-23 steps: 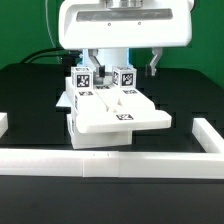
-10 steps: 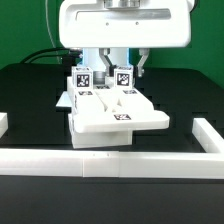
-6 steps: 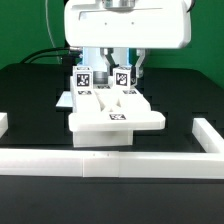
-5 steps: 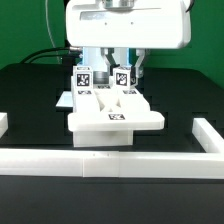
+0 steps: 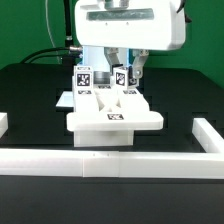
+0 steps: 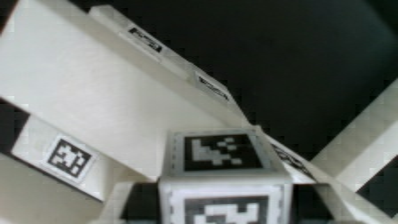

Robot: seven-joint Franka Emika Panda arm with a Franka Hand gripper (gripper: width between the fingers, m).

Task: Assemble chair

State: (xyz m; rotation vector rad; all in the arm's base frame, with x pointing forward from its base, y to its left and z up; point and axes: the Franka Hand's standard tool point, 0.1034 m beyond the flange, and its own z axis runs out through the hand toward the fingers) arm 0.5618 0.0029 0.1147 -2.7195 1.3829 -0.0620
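Note:
The chair's white seat slab [image 5: 115,118] lies on the black table in the middle of the exterior view. Two short tagged legs stand upright on it: the left leg [image 5: 84,78] is free, and the right leg [image 5: 124,79] sits between my fingers. My gripper [image 5: 126,70] comes straight down from above and is shut on this right leg. The wrist view looks down on the held leg [image 6: 222,170], with its tags on the top and front face, and my gripper [image 6: 222,205] closes on both sides of it. Behind it runs the white slab [image 6: 89,90].
A long low white border rail [image 5: 110,162] runs along the front, with raised ends at the exterior view's left [image 5: 3,123] and right [image 5: 206,131]. Black cables [image 5: 45,55] lie at the back left. The arm's white housing [image 5: 125,25] hangs over the chair.
The arm's housing has turned, and my gripper has closed on the right leg. The slab has turned and shifted a little to the exterior view's left.

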